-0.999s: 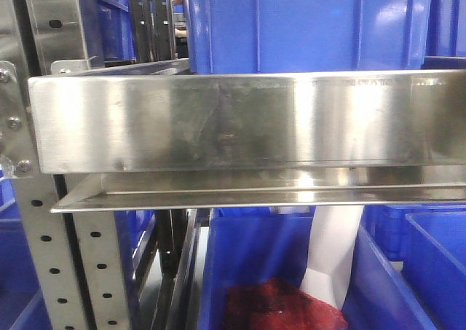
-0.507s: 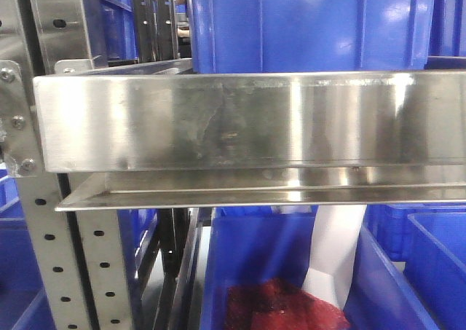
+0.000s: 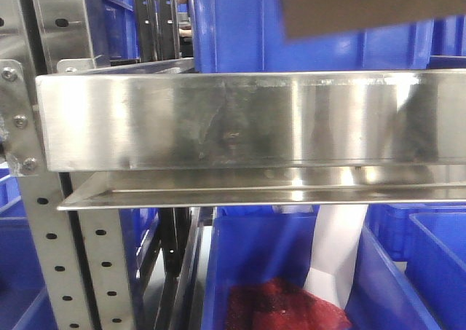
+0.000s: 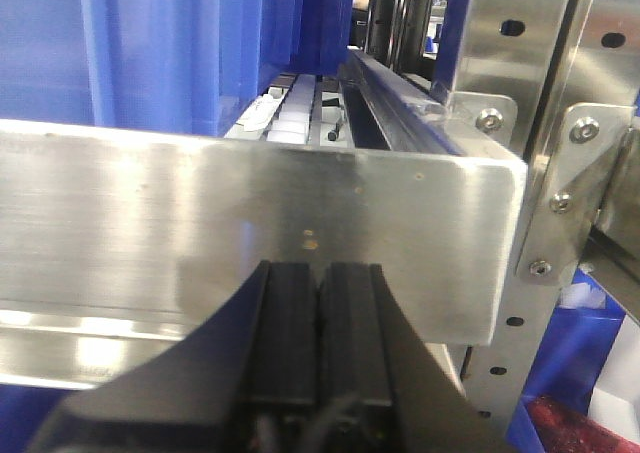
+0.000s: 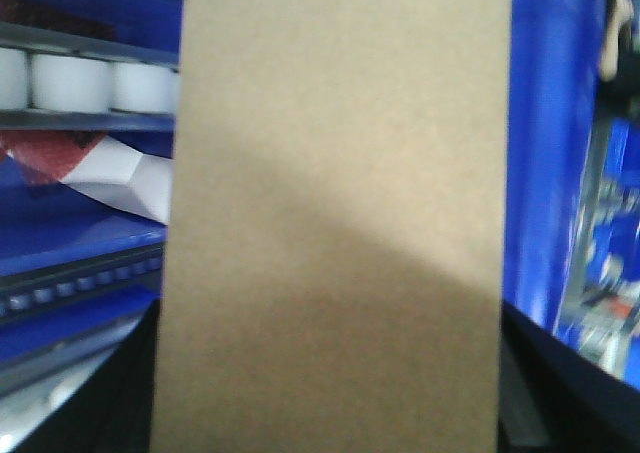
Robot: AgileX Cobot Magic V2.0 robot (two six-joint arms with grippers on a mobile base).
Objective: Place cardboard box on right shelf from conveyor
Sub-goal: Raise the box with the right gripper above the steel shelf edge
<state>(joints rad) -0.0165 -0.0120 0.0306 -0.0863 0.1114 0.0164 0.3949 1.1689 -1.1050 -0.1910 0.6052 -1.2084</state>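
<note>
Jaws on my left gripper (image 4: 318, 273) are pressed together, empty, facing the shelf (image 4: 250, 223) lip. My right gripper (image 5: 330, 398) clamps the cardboard box (image 3: 364, 6), hanging above the right shelf's lip.

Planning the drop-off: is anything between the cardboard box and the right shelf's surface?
No. A blue bin sits on the right shelf well back from its front lip, directly behind the raised cardboard box. The stretch of shelf left of the bin and in front of it, in the front view, looks free.
</note>
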